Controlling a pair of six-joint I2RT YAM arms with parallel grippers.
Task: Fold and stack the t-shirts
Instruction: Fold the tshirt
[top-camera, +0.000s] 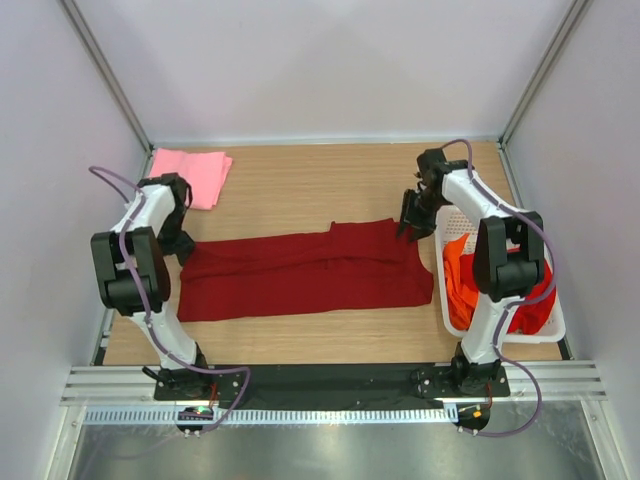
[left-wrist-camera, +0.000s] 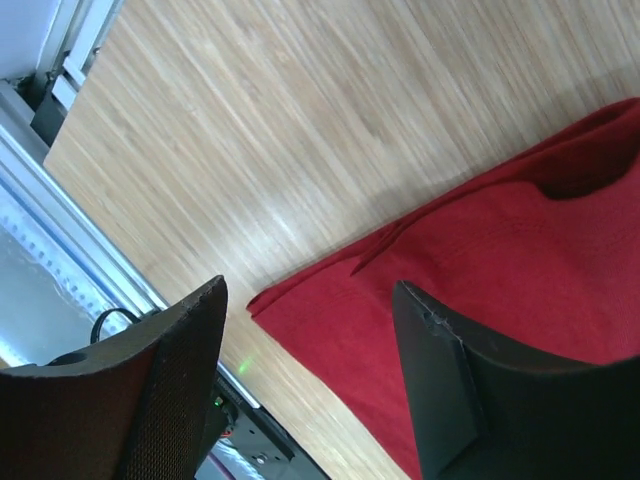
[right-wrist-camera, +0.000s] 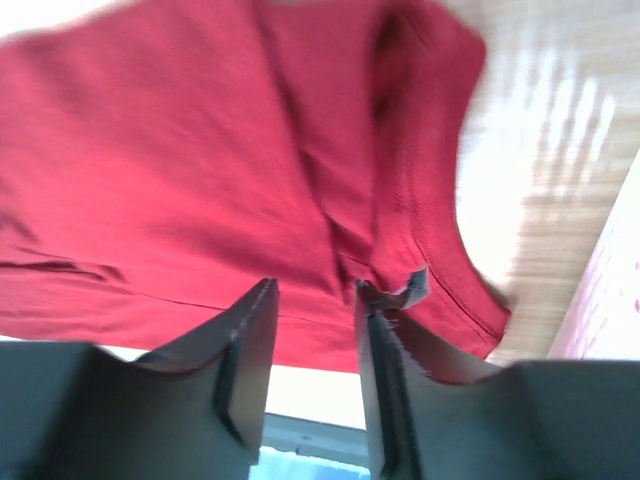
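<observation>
The maroon shirt (top-camera: 310, 272) lay stretched across the middle, with bare table (top-camera: 300, 185) behind it. My left gripper (left-wrist-camera: 310, 385) gaped wide over its left edge, empty. My right gripper (right-wrist-camera: 312, 340), narrowly parted, held nothing at its right end beside the basket (top-camera: 443, 300). Only the overhead view showed the folded pink shirt (top-camera: 190, 175).

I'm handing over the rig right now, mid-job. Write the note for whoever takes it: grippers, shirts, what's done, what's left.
Left gripper: open, empty, at the left end of the maroon shirt.
Right gripper: open, empty, at that shirt's right end.
Maroon shirt: lying as a long band across the table, apparently folded lengthwise.
Pink shirt: folded, far left corner.
Orange shirt and red shirt: bunched in the basket on the right.
Done: pink folded, maroon partly.
Left: finish maroon, stack it, then fold orange and red.
</observation>
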